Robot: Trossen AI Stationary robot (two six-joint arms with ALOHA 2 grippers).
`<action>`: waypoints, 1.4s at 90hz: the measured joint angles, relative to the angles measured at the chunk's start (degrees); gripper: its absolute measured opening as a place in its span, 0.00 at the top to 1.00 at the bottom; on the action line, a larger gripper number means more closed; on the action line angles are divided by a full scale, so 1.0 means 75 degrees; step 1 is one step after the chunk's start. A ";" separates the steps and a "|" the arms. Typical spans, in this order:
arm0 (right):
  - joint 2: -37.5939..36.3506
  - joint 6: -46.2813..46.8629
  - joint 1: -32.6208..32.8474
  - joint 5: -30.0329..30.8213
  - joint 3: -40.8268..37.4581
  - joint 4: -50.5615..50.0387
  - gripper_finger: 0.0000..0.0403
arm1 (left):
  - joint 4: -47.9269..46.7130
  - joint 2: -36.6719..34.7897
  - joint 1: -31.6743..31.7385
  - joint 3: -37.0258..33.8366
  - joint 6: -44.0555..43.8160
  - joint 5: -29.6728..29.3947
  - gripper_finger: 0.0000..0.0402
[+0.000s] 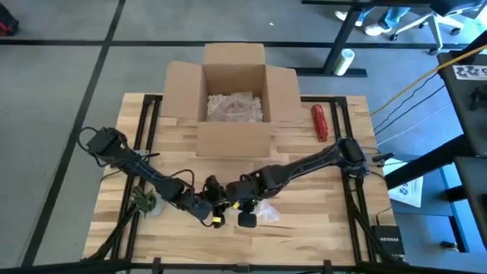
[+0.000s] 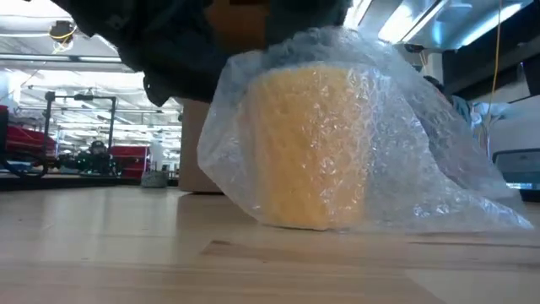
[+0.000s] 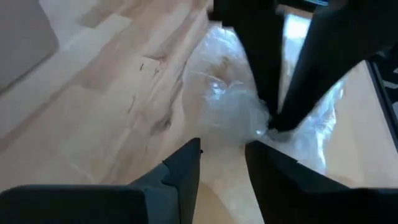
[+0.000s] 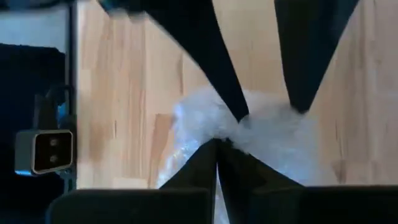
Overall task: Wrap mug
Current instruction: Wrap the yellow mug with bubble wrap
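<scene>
A yellow mug (image 2: 308, 143) stands on the wooden table (image 1: 304, 236) near its front edge, under a sheet of clear bubble wrap (image 2: 422, 169) that drapes over it and spreads on the table toward the right (image 1: 268, 214). My right gripper (image 4: 217, 149) is shut on the wrap above the mug. My left gripper (image 3: 224, 163) is open right beside it, one finger on either side of the bunched wrap (image 3: 233, 112); I cannot tell whether they touch it. My right gripper pinches a gathered bunch of the bubble wrap (image 4: 239, 134) between its two fingers (image 3: 273, 118), on top of the mug. The fingers slant down from above. The wrap hangs over the mug, and its skirt (image 2: 472, 211) lies slack on the table.
An open cardboard box (image 1: 234, 99) with packing material inside stands at the far middle of the table. A red object (image 1: 319, 122) lies to its right. A dark green object (image 1: 143, 200) sits by the left arm. Bare table lies near the front right.
</scene>
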 joint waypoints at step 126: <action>-0.0270 -0.0217 0.0381 0.0915 0.0811 -0.0631 1.00 | -0.0186 -0.0303 0.0265 0.0050 -0.0407 0.0884 0.72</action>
